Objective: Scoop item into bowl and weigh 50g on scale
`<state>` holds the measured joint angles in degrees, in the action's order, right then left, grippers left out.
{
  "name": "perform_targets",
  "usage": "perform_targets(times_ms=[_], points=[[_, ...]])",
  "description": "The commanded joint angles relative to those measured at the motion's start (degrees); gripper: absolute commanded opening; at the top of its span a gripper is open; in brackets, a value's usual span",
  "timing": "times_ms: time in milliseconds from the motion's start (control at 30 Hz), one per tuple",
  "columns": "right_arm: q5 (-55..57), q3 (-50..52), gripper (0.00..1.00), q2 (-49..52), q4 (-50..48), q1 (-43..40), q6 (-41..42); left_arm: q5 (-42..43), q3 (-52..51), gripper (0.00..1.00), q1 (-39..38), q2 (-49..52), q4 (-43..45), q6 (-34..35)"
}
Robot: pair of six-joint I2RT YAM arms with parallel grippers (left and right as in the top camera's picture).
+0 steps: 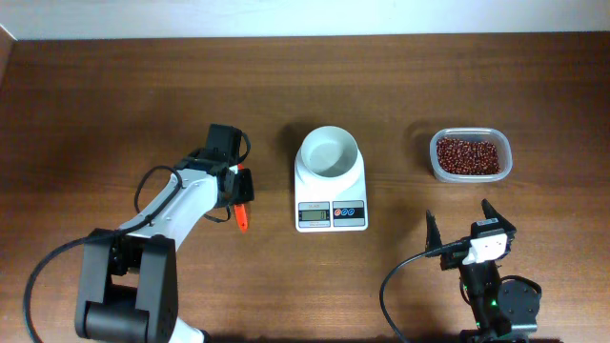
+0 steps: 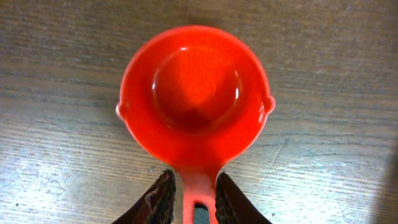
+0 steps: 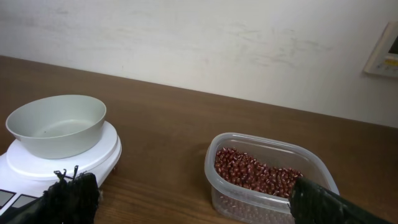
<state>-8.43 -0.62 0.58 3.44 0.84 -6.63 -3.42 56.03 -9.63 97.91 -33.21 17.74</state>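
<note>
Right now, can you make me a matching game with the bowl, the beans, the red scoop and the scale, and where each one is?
Things:
1 bowl
2 beans
3 red scoop
4 scale

Places:
A in the clear tub
B between the left jaws
C on the scale
D straight on the table

Pairs: 1-C, 2-A, 3-B, 4-D

Brown wood table [image 1: 105, 86], white wall [image 3: 186, 43] (scuffed)

Seemingly empty bowl [image 1: 329, 152] atop scale [image 1: 332, 215], beans [image 1: 467, 155] apart
</note>
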Motion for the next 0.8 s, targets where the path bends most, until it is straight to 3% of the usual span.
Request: perform_targets(times_ms=[0,267,367,767], points=[[0.3,0.3,0.99,-0.4,0.3,0.2,0.0,-0.5,1.1,0.26,-0.1,-1.3,-0.3,-0.7],[0.3,0.3,0.99,-0.4,0.3,0.2,0.0,-0.5,1.1,0.33,-0.1,-1.3,-0.3,-0.7],[0.3,0.3,0.99,-0.4,0.3,0.2,0.0,-0.7,1.1,0.27,-0.1,-1.3,-0.2,-0.7],[0.3,0.3,0.99,-0.4,0.3,0.2,0.0,-1.1,1.1,0.33,-0.1,-1.3,-0.3,-0.7]])
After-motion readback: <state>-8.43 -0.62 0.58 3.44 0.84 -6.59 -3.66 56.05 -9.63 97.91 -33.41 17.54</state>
